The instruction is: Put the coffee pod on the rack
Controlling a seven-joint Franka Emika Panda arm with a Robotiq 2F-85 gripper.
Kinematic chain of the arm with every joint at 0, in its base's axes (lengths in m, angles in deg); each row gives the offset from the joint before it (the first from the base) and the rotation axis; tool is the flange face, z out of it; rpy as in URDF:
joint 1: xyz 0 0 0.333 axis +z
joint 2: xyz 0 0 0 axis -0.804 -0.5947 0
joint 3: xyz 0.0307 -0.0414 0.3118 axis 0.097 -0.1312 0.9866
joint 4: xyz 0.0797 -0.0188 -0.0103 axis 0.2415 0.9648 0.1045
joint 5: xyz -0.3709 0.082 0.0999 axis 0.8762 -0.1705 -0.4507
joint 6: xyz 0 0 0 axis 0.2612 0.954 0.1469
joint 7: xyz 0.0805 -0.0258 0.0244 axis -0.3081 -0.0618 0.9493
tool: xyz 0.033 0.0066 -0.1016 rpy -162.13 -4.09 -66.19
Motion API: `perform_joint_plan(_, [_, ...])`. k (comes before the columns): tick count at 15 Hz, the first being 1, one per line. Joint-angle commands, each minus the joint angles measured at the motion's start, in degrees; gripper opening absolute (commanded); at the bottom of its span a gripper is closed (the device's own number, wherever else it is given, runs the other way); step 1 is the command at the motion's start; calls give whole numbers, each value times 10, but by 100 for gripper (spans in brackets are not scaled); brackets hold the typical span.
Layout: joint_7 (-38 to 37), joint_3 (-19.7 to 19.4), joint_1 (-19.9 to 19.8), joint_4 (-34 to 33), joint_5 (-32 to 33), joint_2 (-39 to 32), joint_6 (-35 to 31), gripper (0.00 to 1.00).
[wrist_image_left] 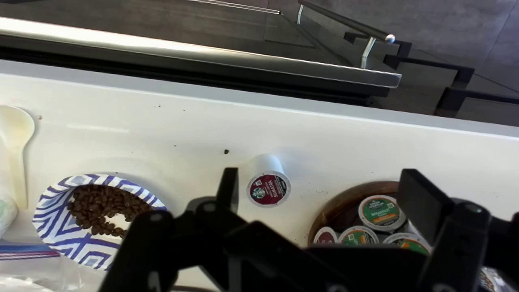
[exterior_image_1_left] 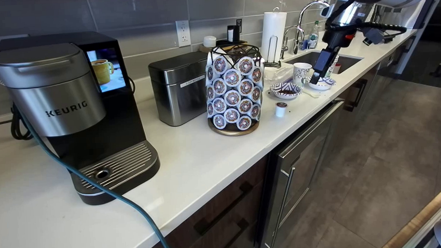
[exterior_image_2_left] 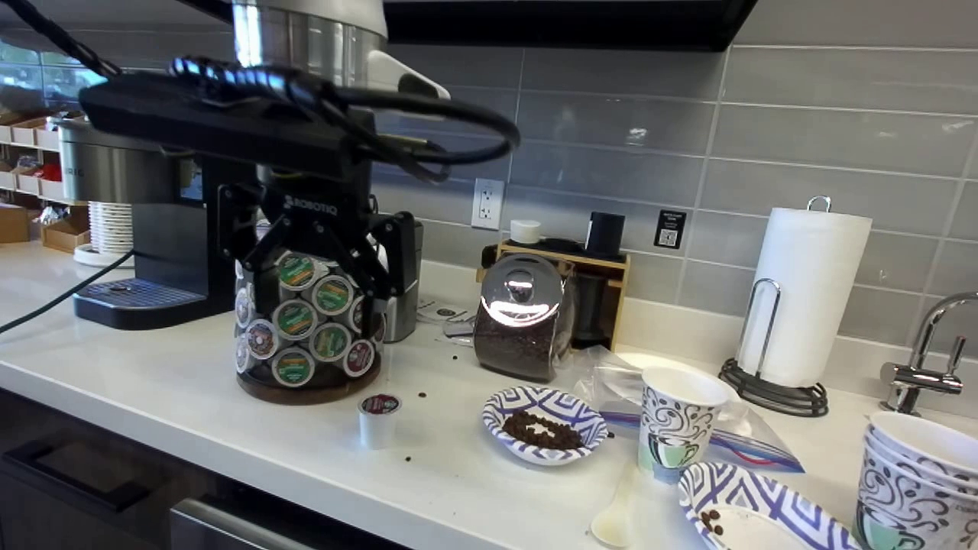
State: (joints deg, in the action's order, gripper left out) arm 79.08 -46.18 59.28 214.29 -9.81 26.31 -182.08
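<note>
The gripper (exterior_image_2_left: pixel 319 327) hangs over the counter (exterior_image_1_left: pixel 200 168), its two fingers (wrist_image_left: pixel 228 188) spread wide with nothing held between them — the coffee pod (wrist_image_left: pixel 269 188) stands on the counter below, upright, dark red lid up, and in the wrist view I can read Sumatra on it. There it shows between the fingers, much nearer to one. The rack (exterior_image_1_left: pixel 229 132) is close by, a round carousel of dark wire on a brown base, stocked with rows of other pods (exterior_image_2_left: pixel 295 319) — several with green lids in an exterior view. On the opposite side of the coffee pod sits a patterned bowl (exterior_image_2_left: pixel 527 452) of coffee beans (exterior_image_2_left: pixel 561 438), with a paper cup (exterior_image_2_left: pixel 676 424) beyond it
</note>
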Motion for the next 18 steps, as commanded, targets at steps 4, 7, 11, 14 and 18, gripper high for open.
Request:
perform_joint_plan(4, [46, 5, -8, -39, -1, -110, -53, 100])
perform_joint_plan(7, [46, 14, -18, -51, 4, -146, -79, 100])
perform_joint_plan(11, [43, 28, -27, -67, -2, -186, -111, 100])
perform_joint_plan(14, [25, 42, -34, -84, -6, -212, -124, 100])
perform_joint_plan(18, [11, 58, -43, -103, -3, -240, -129, 100])
